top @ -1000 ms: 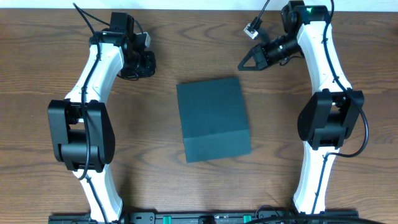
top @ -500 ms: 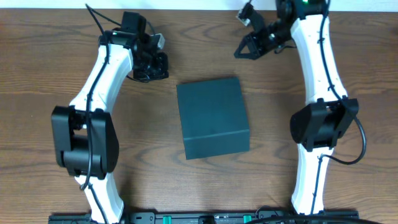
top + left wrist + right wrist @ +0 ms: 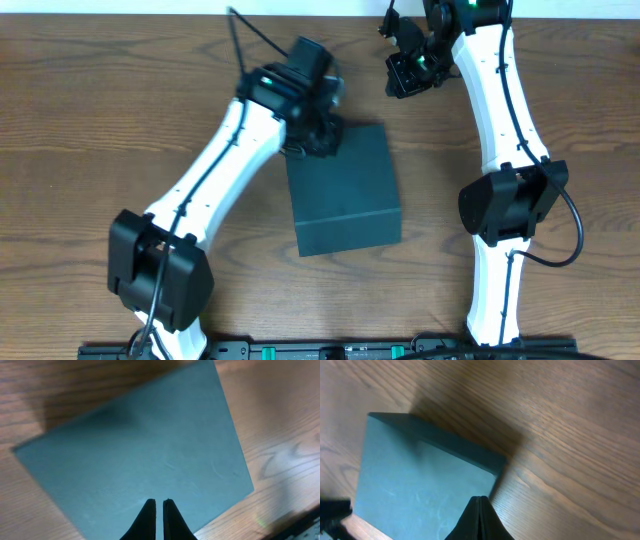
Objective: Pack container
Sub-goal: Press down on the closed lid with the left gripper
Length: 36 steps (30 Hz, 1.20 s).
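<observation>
Item one, sole task piece: dark teal-green rectangular cardboard container [image 3: 345, 190], matte, unmarked, lid shut, lying flat at the centre of the overhead frame. We judge it light, stiff along its edges but yielding across its broad panels, not slippery, and liable to crease under a hard pinch. It looks too wide to span, so we would take it by the free edge of the lid flap; which edge that is we cannot tell. Count: one container. Left gripper [image 3: 159, 504]: one, fingers slightly apart, holding nothing, over the lid near its upper left corner in the overhead view; contact uncertain. Right gripper [image 3: 479, 500]: one, fingers pressed together, empty, upper right of centre overhead, beyond the box. Brown wood-grain table [image 3: 80, 120]: one. Goods to pack: none in view.
</observation>
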{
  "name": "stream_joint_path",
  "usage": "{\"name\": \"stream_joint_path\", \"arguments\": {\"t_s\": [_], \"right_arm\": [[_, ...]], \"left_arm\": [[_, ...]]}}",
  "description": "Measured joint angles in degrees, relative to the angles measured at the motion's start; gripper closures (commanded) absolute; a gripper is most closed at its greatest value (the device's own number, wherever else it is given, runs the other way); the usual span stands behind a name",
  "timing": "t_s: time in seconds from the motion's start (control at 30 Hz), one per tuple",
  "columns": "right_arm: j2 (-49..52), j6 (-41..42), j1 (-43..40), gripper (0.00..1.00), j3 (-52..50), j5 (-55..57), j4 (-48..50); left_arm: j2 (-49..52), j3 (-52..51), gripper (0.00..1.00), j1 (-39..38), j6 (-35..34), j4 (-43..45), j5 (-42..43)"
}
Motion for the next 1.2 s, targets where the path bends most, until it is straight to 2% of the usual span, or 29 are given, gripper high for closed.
{"name": "stream_joint_path", "arguments": {"t_s": [0.2,0.37,0.6,0.77,0.97,1.03,1.07,1.2], "right_arm": [[0.0,1.0,0.0,0.99,0.0,2.9,-0.8],[0.0,1.3,-0.3,0.99,0.0,3.7,-0.8],[0.0,1.3,-1.4,0.99,0.0,5.3,-0.7],[0.0,1.4,-2.5,0.99,0.0,5.8,-0.7],[0.0,1.5,-3.0,0.99,0.0,6.1,-0.7],[0.0,1.5,-3.0,0.92,0.0,6.1,-0.7],[0.0,1.7,-3.0,0.84,0.0,6.1,-0.6],[0.0,2.3,-3.0,0.71,0.0,7.0,0.3]], "left_arm": [[0.0,-0.9,0.94,-3.0,-1.4,-0.5,-2.9],[0.0,-6.0,0.94,-3.0,-2.1,0.0,-3.8],[0.0,-14.6,0.94,-3.9,-3.5,5.8,-3.9],[-1.2,-17.2,0.94,-5.1,-4.3,10.1,-4.4],[-1.5,-17.7,0.94,-5.2,-4.4,10.6,-4.5],[-1.5,-17.7,0.95,-5.2,-4.5,10.6,-4.5],[-1.6,-17.7,0.94,-5.2,-4.4,10.6,-4.5],[-1.6,-17.6,0.94,-5.2,-4.4,10.1,-4.4]]}}
